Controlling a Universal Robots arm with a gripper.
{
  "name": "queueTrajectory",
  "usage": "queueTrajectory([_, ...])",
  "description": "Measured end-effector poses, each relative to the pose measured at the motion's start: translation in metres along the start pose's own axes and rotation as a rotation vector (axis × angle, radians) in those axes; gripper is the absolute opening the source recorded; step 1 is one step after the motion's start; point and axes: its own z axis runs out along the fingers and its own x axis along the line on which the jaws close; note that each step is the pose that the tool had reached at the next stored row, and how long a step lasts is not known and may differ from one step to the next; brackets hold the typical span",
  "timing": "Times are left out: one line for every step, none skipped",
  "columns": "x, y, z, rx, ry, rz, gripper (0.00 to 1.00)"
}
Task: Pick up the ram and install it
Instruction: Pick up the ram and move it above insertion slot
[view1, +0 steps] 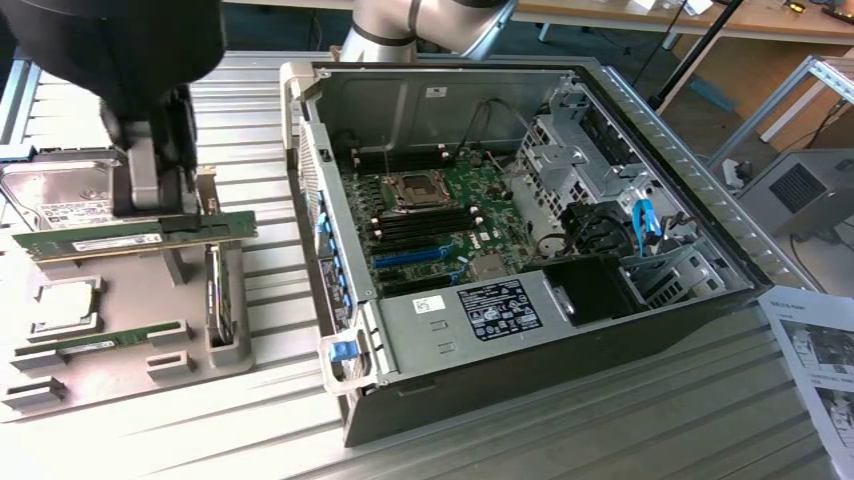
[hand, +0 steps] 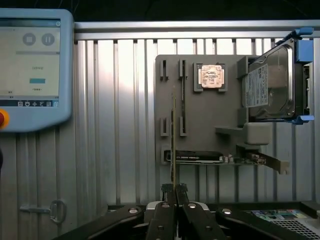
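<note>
The ram (view1: 147, 233) is a long green stick with a white label, lifted well above the grey holder tray (view1: 127, 385) at the exterior view's left. My gripper (view1: 158, 208) is shut on its upper edge. In the wrist view the ram (hand: 173, 140) shows edge-on, pinched between the black fingers (hand: 165, 220) of my gripper (hand: 173, 189). Its twin green stick (view1: 100, 345) lies in its slot on the tray. The open computer case (view1: 400, 380) stands to the exterior view's right, with black memory slots (view1: 427, 225) beside the processor socket (view1: 416, 186) on the motherboard.
The tray also carries a square silver processor chip (hand: 211, 76), a hard drive (hand: 270, 85) in a blue-clipped bracket and a dark card (hand: 200, 157). A teach pendant (hand: 30, 70) lies on the ribbed metal table (hand: 115, 150). A paper sheet (view1: 817, 350) lies beside the case.
</note>
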Motion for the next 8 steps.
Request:
queueTrajectory([0.0,-0.01,-0.0005,-0.0002,0.0,0.0,0.12])
queueTrajectory([0.0,-0.0151,-0.0007,-0.0002,0.0,0.0,0.12])
queueTrajectory([0.0,-0.0181,-0.0008,-0.0003,0.0001,0.0,0.12])
queueTrajectory([0.0,-0.0211,-0.0009,-0.0003,0.0,0.0,0.12])
queueTrajectory([0.0,-0.0254,-0.0011,-0.0004,0.0,0.0,0.12])
queueTrajectory([0.0,-0.0308,-0.0014,-0.0005,0.0001,0.0,0.12])
queueTrajectory([-0.001,-0.0366,-0.0017,-0.0006,0.0001,0.0,0.12])
queueTrajectory([-0.001,-0.0422,-0.0019,-0.0007,0.0001,0.0,0.12])
